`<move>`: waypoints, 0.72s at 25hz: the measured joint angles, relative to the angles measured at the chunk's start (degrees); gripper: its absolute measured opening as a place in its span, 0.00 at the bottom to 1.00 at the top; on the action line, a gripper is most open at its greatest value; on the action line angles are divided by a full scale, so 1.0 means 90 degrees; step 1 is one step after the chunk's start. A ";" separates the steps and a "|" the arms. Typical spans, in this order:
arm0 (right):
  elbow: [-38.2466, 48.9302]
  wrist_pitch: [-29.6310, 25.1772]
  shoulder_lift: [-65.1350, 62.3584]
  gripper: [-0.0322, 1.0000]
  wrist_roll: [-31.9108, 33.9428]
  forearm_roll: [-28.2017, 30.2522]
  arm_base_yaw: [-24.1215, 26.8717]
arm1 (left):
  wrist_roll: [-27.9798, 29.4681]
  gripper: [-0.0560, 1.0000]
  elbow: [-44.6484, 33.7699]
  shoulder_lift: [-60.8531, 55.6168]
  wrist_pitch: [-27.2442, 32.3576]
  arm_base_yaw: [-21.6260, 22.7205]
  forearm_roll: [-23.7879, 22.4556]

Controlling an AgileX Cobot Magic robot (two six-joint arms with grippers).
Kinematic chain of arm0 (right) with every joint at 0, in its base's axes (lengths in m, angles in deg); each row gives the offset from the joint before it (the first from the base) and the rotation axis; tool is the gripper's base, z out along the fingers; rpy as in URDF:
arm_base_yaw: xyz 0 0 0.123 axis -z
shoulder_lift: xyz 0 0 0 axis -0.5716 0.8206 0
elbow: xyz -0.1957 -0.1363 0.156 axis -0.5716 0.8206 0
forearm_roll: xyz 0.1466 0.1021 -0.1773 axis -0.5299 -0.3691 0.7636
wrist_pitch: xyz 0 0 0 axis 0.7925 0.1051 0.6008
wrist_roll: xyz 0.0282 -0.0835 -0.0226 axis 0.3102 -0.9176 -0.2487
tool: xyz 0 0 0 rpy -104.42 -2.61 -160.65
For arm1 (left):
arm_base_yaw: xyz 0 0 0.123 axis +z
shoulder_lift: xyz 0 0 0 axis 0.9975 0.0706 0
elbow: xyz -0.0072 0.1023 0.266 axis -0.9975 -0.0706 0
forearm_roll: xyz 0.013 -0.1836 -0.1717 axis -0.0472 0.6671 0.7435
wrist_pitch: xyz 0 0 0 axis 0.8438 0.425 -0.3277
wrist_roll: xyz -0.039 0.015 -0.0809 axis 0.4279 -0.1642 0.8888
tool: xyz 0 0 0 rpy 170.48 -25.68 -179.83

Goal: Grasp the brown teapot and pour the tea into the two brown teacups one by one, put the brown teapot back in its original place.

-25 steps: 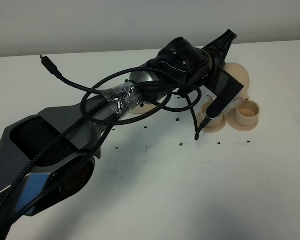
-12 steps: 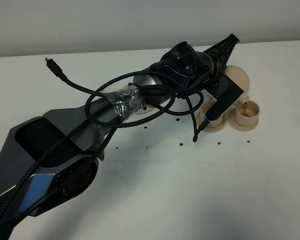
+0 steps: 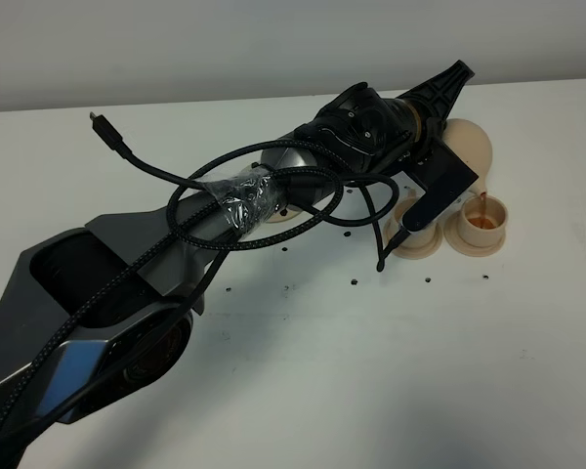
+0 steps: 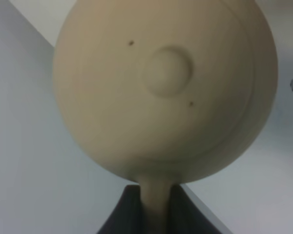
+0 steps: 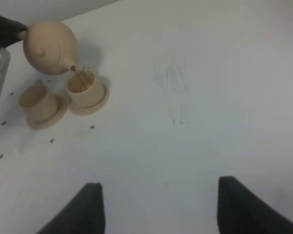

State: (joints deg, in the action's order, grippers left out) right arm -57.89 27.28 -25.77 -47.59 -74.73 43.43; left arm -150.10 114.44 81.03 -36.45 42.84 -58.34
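Observation:
My left gripper (image 3: 447, 112) reaches across to the right and is shut on the loop handle of the brown teapot (image 3: 471, 149). The teapot is tilted, and a thin stream of tea (image 3: 481, 199) runs from its spout into the right teacup (image 3: 484, 223) on its saucer. The left teacup (image 3: 416, 234) stands beside it, partly hidden by the wrist camera mount. In the left wrist view the teapot (image 4: 166, 87) fills the frame, handle between the fingers (image 4: 122, 214). The right wrist view shows teapot (image 5: 51, 46), both teacups (image 5: 85, 87) (image 5: 39, 103) and my open, empty right gripper (image 5: 158, 209).
The wide saucer (image 3: 273, 215) peeks out from under my left arm, mostly hidden. A loose black cable (image 3: 137, 161) loops around that arm. The white table (image 3: 420, 371) has small dark holes near the cups. My right gripper is out of the exterior view.
The left gripper has shifted slightly right and tipped the teapot further. A stream of tea now falls into the right teacup, which shows dark liquid.

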 joint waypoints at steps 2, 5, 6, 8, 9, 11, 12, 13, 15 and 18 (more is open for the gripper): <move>0.0000 0.0000 0.0000 0.51 0.0000 0.0000 0.0000 | 0.0000 0.16 0.0000 0.0000 0.0000 0.0000 -0.0048; 0.0000 0.0000 0.0000 0.51 0.0000 0.0000 0.0000 | -0.0006 0.16 0.0000 0.0000 -0.0024 0.0000 -0.0051; 0.0000 0.0000 0.0000 0.51 0.0000 0.0000 0.0000 | -0.0018 0.16 0.0000 0.0000 -0.0024 0.0000 -0.0051; 0.0000 0.0000 0.0000 0.51 0.0000 0.0000 0.0000 | -0.0050 0.16 0.0000 0.0000 -0.0029 0.0000 -0.0051; 0.0000 0.0000 0.0000 0.51 0.0000 0.0000 0.0000 | -0.0066 0.16 0.0000 0.0000 -0.0029 0.0000 -0.0051; 0.0000 0.0000 0.0000 0.51 0.0000 0.0000 0.0000 | -0.0169 0.16 0.0000 0.0000 -0.0031 0.0000 -0.0051; 0.0000 0.0000 0.0000 0.51 0.0000 0.0000 0.0000 | -0.0196 0.16 0.0000 0.0000 -0.0039 0.0000 -0.0051; 0.0000 0.0000 0.0000 0.51 0.0000 0.0000 0.0000 | -0.0223 0.16 0.0000 0.0000 -0.0053 0.0000 -0.0051; 0.0000 0.0000 0.0000 0.51 0.0000 0.0000 0.0000 | -0.0275 0.16 0.0000 0.0000 -0.0072 0.0000 -0.0051; 0.0000 0.0000 0.0000 0.51 0.0000 0.0000 0.0000 | -0.0355 0.16 0.0000 0.0000 -0.0101 0.0000 -0.0051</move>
State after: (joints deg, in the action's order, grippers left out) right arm -57.89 27.28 -25.77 -47.59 -74.73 43.43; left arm -153.30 114.44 81.03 -37.36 42.84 -58.80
